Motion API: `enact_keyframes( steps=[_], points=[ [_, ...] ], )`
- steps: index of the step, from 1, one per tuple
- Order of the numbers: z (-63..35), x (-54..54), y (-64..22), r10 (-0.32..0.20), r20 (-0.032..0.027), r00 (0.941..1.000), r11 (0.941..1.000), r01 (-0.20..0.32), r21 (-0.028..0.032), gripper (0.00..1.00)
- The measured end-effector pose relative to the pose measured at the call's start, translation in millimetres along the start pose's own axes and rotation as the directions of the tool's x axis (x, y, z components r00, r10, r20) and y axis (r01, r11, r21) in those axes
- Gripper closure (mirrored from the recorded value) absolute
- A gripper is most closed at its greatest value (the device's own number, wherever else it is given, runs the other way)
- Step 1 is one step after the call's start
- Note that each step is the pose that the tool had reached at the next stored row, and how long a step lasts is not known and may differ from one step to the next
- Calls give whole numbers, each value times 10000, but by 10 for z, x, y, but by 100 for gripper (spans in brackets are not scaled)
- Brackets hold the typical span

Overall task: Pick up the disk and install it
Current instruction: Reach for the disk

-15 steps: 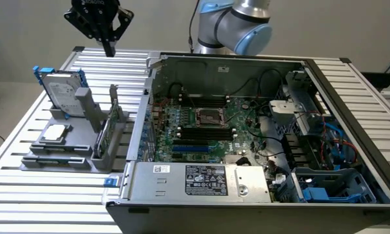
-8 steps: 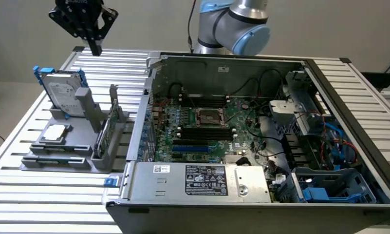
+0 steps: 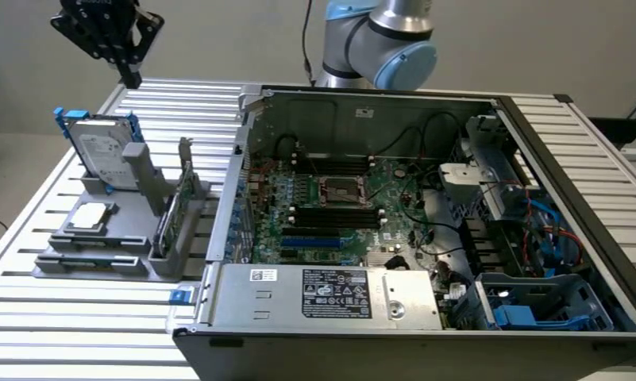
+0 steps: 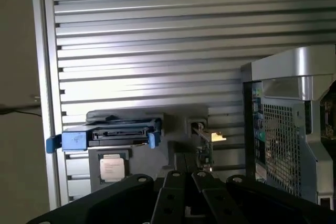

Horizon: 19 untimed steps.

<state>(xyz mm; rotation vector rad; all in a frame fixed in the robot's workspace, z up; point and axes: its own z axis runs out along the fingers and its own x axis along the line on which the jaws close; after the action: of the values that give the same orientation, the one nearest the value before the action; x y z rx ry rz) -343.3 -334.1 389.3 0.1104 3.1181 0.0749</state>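
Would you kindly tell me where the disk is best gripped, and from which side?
Probably the free upper edge of the disk, pinched across its two flat faces, coming straight down from above. It stands upright on edge in the grey stand, whose slot and post cover its lower part, while the top is open. The claw hangs higher up, nearby.

Disk [image 3: 104, 152] on edge in the holder [image 3: 90, 263]
A flat silver-grey drive with a white label, framed by bright blue rails; it stands upright, leaning slightly, in the slot at the holder's far end, close to the table's [image 3: 42, 317] edge on the exterior view's left; the wrist view shows its narrow top edge [image 4: 118, 134], a blue tab at each end.
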Motion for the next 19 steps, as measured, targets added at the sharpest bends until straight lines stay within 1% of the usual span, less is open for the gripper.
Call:
enact_keyframes(
  steps=[19],
  points=[
    [55,876,103,1,2,10000,10000,-1,8,89]
  ],
)
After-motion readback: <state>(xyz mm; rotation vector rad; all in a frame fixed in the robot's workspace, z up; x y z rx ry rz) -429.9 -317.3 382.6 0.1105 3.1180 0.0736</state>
